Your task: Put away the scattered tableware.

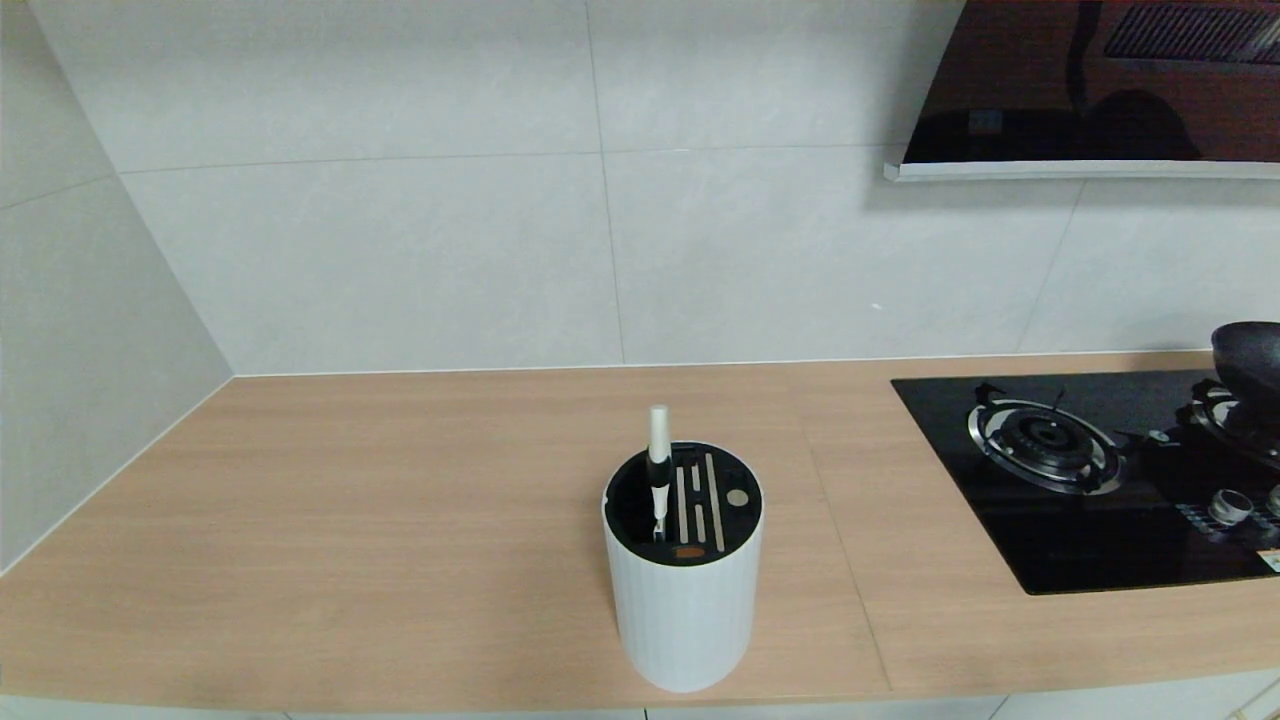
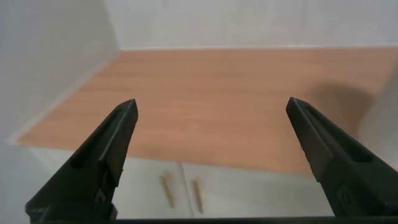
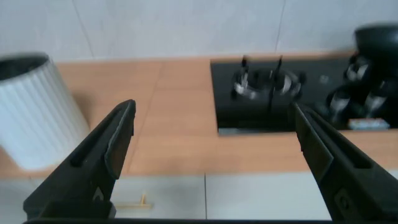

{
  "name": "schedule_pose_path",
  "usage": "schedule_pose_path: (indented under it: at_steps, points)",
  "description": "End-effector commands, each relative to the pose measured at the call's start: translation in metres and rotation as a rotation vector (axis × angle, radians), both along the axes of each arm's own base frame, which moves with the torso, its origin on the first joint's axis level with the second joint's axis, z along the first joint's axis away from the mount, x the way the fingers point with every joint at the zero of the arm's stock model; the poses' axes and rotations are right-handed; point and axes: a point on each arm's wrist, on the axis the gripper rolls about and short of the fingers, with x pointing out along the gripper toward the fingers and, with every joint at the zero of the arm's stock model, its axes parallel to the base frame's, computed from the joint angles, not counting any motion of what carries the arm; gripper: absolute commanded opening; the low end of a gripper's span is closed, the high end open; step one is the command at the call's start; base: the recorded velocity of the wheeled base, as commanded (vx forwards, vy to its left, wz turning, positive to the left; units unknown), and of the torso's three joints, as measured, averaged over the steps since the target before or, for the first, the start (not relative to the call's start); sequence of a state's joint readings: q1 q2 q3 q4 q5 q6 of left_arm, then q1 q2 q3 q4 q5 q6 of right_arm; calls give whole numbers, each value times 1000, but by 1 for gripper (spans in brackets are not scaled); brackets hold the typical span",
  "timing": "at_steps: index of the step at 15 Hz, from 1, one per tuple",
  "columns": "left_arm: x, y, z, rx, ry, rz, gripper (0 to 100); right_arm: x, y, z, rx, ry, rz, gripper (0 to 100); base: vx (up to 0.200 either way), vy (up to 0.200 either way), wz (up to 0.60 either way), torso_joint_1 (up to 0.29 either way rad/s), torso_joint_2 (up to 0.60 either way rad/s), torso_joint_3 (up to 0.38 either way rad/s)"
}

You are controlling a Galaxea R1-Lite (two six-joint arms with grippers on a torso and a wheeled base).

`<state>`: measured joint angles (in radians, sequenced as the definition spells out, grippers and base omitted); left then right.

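Left gripper point(image 2: 211, 106): we see its two dark fingers spread wide with nothing between them. It hangs just off the front edge of the counter point(image 1: 400, 480), towards the corner where the side wall meets it.
Right gripper point(image 3: 213, 107): we find it just as wide apart and also empty. It is held off the counter's front edge, facing the stretch between the holder point(image 1: 683, 590) and the hob point(image 1: 1090, 500).
Holder: a white ribbed cylinder with a black slotted top. We see it upright near the front edge of the counter, about midway along, well apart from the hob.
Utensil point(image 1: 658, 440): we see it standing upright in the open compartment on the left of the holder's top. Its white handle rises above the rim, with a black band below it. We cannot tell what kind of utensil it is.
Hob: a black glass panel set into the counter on the right, with a burner ring on it.
Pan point(image 1: 1250, 355): dark, on the far right burner, cut off by the edge.
Hood point(image 1: 1090, 90): dark and glossy, on the wall above the hob.
Cabinet handles point(image 2: 166, 190): two pale ones on the doors below the counter's front edge.
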<state>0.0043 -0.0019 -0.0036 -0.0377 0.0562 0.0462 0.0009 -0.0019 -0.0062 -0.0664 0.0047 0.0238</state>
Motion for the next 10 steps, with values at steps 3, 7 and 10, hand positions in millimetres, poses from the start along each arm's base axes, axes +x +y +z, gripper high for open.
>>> schedule_pose_path:
  at_steps: [3, 7, 10]
  points:
    - [1, -2, -5, 6, 43, -74, 100, 1, 0, -9, -6, 77, 3, 100, 0, 0, 0, 0, 0, 0]
    - [1, -2, -5, -39, 42, -77, 100, 1, 1, -9, -50, 79, 54, 100, 0, 0, 0, 0, 0, 0]
    - [1, -2, -5, -39, 42, -77, 100, 1, 1, -9, -41, 78, 54, 100, 0, 0, 0, 0, 0, 0]
